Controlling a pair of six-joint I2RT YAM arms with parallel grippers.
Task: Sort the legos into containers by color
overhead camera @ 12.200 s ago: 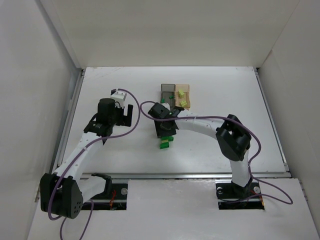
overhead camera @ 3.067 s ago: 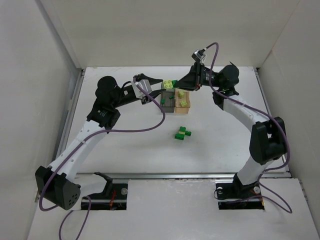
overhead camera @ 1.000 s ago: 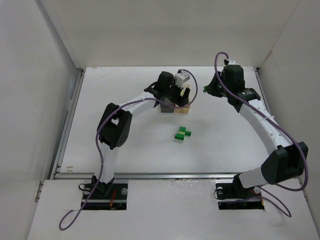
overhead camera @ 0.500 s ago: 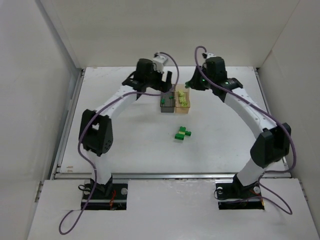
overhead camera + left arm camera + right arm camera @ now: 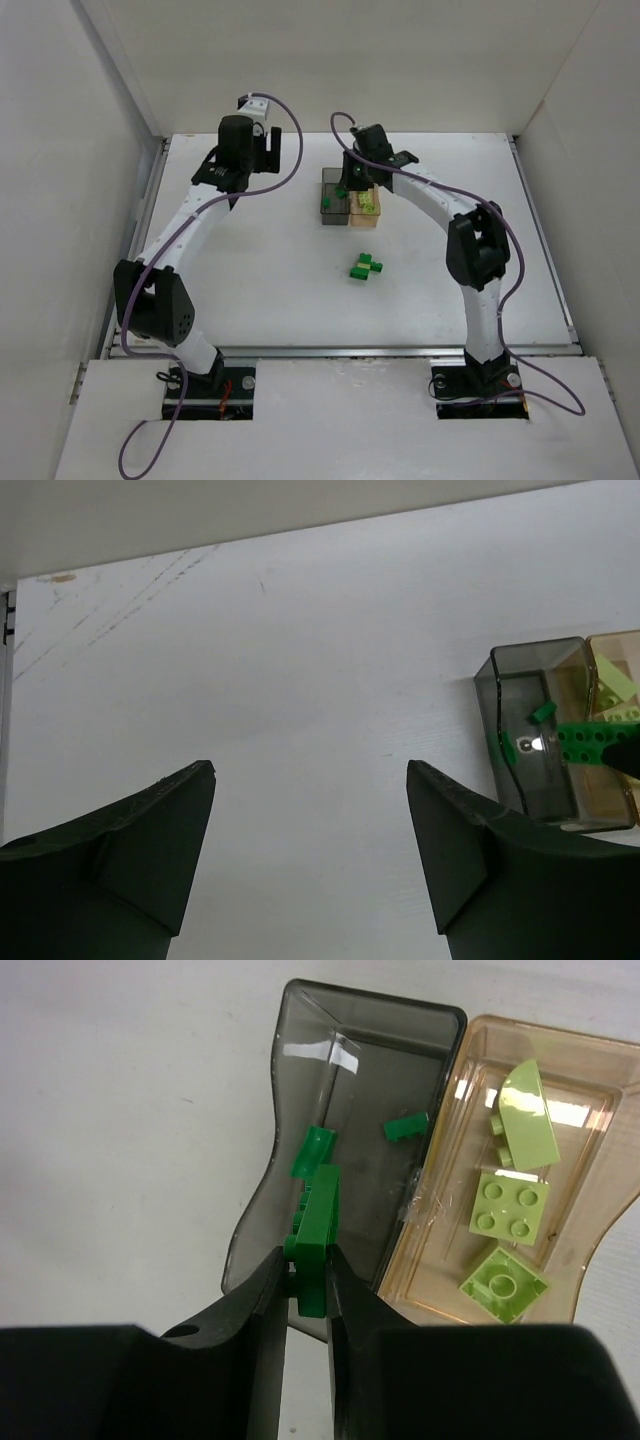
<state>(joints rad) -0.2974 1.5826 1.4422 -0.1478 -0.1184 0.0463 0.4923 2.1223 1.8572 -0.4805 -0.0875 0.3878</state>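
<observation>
My right gripper [image 5: 308, 1290] is shut on a dark green lego plate [image 5: 317, 1235], held on edge over the smoky grey container [image 5: 345, 1090]. That container holds two small dark green bricks [image 5: 406, 1126]. The pale orange-tan container [image 5: 590, 1160] joined to its right holds three pale yellow-green bricks [image 5: 509, 1205]. In the top view the right gripper [image 5: 345, 188] hovers over the containers [image 5: 334, 205], and a cluster of dark green legos [image 5: 365, 267] lies on the table nearer the arms. My left gripper [image 5: 310, 850] is open and empty, left of the grey container [image 5: 530, 730]; in the top view it [image 5: 250, 160] is at the back left.
White walls enclose the white table [image 5: 250, 270] on three sides. A metal rail [image 5: 340, 350] runs along the near edge.
My right gripper has swung left from the back right and now holds the green plate over the grey container. My left gripper has pulled away from the containers toward the back left.
</observation>
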